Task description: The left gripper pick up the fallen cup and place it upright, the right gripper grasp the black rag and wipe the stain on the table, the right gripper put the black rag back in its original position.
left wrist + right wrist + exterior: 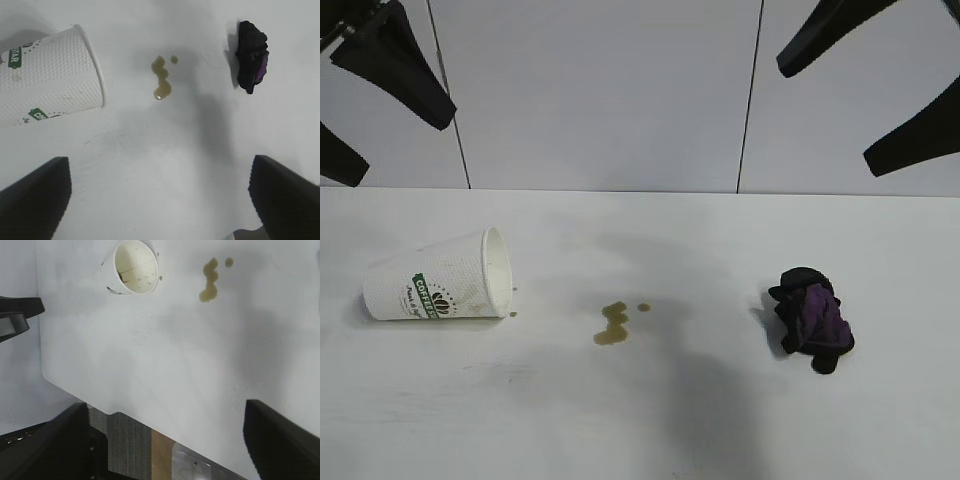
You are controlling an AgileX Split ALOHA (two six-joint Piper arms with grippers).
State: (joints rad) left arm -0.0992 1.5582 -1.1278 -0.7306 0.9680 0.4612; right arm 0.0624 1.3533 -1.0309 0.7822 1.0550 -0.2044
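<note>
Table [650,420]: white, bearing cup [435,280] on its side at the left, mouth toward the stain [612,324] at centre. Black rag [812,318]: bunched, well right of the stain. Left gripper [157,200] and right gripper [165,440]: raised above the table, fingers spread wide, holding nothing.

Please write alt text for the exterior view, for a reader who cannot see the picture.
A white paper cup lies on its side at the left of a white table, its opening facing a small brownish stain at the centre. A bunched black rag sits to the right, while the left gripper and right gripper hang open above, touching nothing.
</note>
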